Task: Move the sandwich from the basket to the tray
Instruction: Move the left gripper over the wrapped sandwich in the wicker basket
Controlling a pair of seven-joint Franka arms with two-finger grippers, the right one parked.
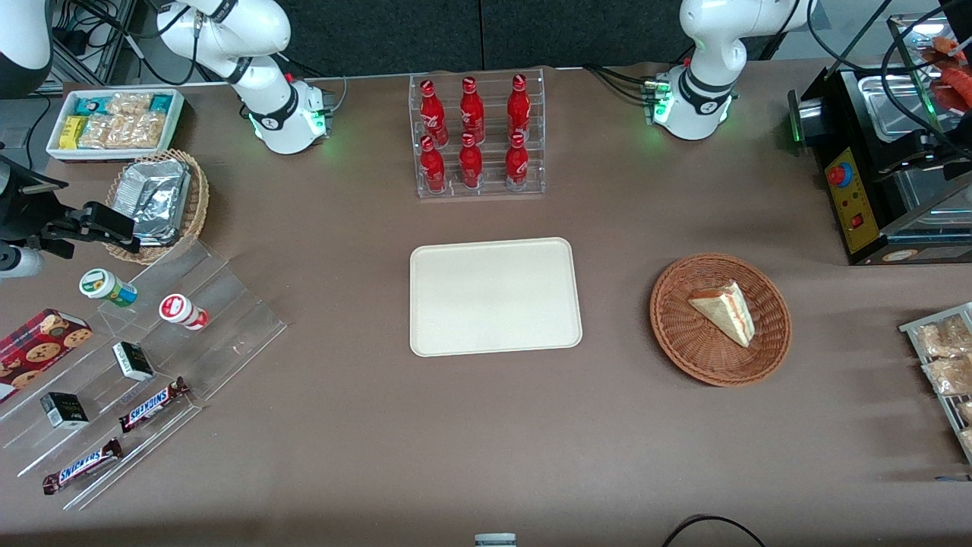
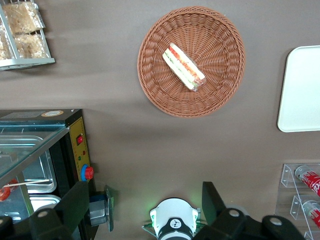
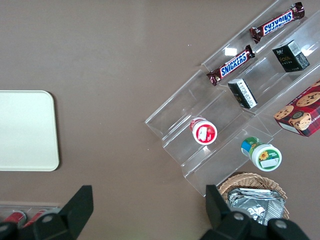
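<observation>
The sandwich (image 1: 725,310) (image 2: 184,66), a cream wedge with red and light filling along its cut edge, lies in the round reddish-brown basket (image 1: 683,357) (image 2: 165,100). The cream tray (image 1: 493,296) (image 2: 302,90) lies flat beside the basket, toward the parked arm's end, with nothing on it. My gripper (image 2: 145,205) shows in the left wrist view and the front view. It hangs high above the table, over the working arm's own base (image 2: 172,225), farther from the front camera than the basket. Its dark fingers (image 2: 75,205) stand wide apart, open, with nothing between them.
A clear rack of red bottles (image 1: 477,137) stands farther from the front camera than the tray. A black glass-fronted warmer (image 1: 873,167) and a wire rack of snack packets (image 1: 942,365) sit at the working arm's end. Acrylic steps with snacks (image 1: 137,357) fill the parked arm's end.
</observation>
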